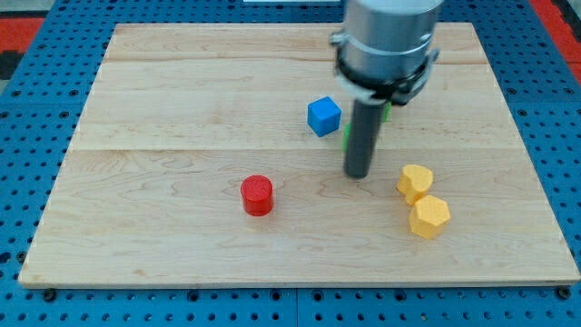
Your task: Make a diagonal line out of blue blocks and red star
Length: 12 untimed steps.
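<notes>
A blue cube [323, 116] lies near the board's middle, a little toward the view's top. My tip [357, 173] rests on the board just right of and below the cube, a short gap away. A green block [346, 136] shows only as a thin sliver behind the rod, so its shape cannot be made out. A red cylinder [257, 195] lies to the left of and below my tip. No red star and no second blue block are visible; the arm's body hides part of the board near the view's top.
Two yellow blocks lie at the view's right: a yellow heart-like block [415, 182] and a yellow hexagon [428, 217] just below it, touching or nearly so. The wooden board [163, 100] sits on a blue pegboard.
</notes>
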Tool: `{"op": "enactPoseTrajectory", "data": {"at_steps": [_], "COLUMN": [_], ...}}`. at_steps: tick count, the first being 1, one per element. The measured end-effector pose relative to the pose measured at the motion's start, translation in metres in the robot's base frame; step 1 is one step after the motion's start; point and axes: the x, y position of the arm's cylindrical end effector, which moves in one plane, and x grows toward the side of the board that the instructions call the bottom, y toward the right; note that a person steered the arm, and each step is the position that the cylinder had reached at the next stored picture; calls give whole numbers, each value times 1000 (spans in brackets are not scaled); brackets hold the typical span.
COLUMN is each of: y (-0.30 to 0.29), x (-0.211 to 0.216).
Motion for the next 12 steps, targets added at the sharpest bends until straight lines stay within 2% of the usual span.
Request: {"op": "enactPoseTrajectory", "data": {"at_steps": [1, 2, 3, 7, 8, 9, 10, 11, 12], "y": [-67, -56, -30, 85, 100, 99, 89, 107, 153], "x": [-24, -65, -86, -89, -112, -156, -174, -175, -177]}}
